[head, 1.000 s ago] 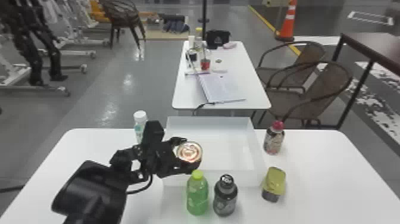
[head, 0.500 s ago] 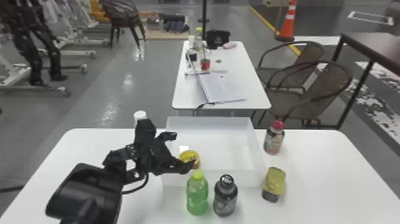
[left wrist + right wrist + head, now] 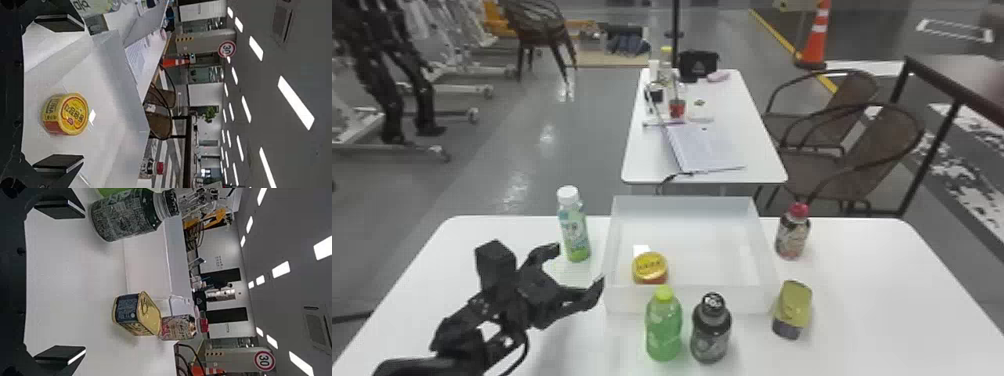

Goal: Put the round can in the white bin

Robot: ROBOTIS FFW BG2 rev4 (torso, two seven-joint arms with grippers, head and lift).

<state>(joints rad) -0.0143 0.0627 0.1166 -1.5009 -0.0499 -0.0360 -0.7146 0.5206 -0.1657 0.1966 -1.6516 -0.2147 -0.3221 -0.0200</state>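
My left gripper (image 3: pixel 577 272) stands open just left of the white bin (image 3: pixel 689 300), its fingers apart with nothing between them. Inside the bin, at its near left corner, rests the round can (image 3: pixel 650 268), upright with a yellow lid. In the left wrist view the same can (image 3: pixel 65 114) appears on the floor of the bin (image 3: pixel 105 82), beyond the open left gripper (image 3: pixel 58 96). The right wrist view has my right gripper (image 3: pixel 59 282) open and holding nothing, facing the table side of the bin.
A green bottle (image 3: pixel 664 325) and a dark bottle (image 3: pixel 711 330) stand before the bin. At its right are a yellow rectangular can (image 3: pixel 793 310) and a red-capped bottle (image 3: pixel 792 232). A white-capped bottle (image 3: pixel 573 225) stands behind my left gripper.
My left gripper has opened and released the round can, which dropped from between its fingers into the bin. The left arm has drawn back leftward, out from over the bin.
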